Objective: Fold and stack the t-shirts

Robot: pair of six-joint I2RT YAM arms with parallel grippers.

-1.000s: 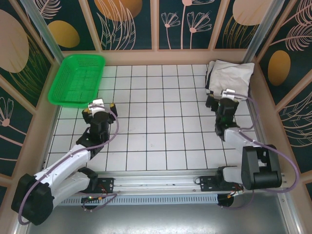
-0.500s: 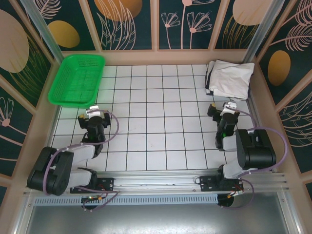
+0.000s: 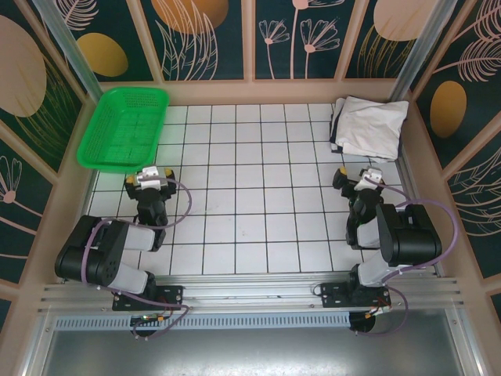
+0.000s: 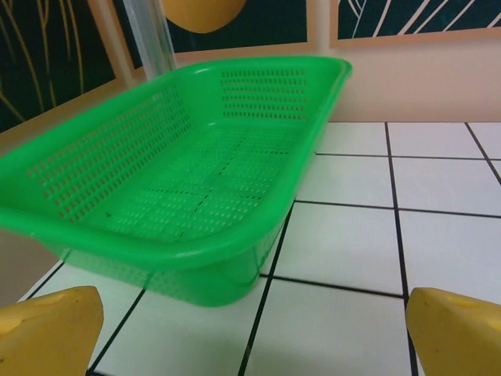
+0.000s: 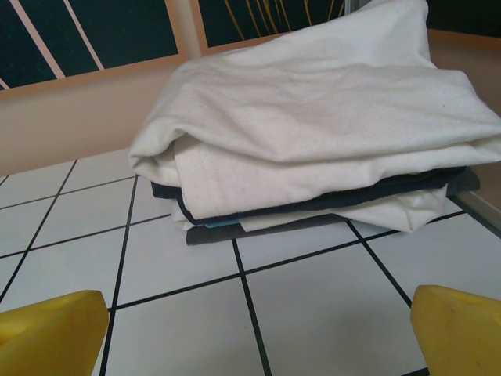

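The t-shirts lie folded in one stack [image 3: 368,127] at the table's back right corner. A cream t-shirt [image 5: 313,117] is on top. Under it a dark navy t-shirt [image 5: 368,193] shows as a thin dark edge, with more cream cloth below. My right gripper [image 3: 358,178] is open a little in front of the stack, apart from it; its yellow fingertips [image 5: 51,333] have nothing between them. My left gripper [image 3: 149,178] is open too, low over the tiles just in front of the green basket, its yellow fingertips [image 4: 454,333] wide apart.
A bright green mesh basket [image 3: 124,129] sits at the back left, its near wall [image 4: 172,270] close ahead of the left gripper. Peach walls ring the white tiled table [image 3: 250,188]. Both arms are folded back near the front rail [image 3: 250,294].
Both arms have drawn back toward their bases and folded up. The right gripper has pulled away from the stack, the left one back from the basket. The stack stays put.
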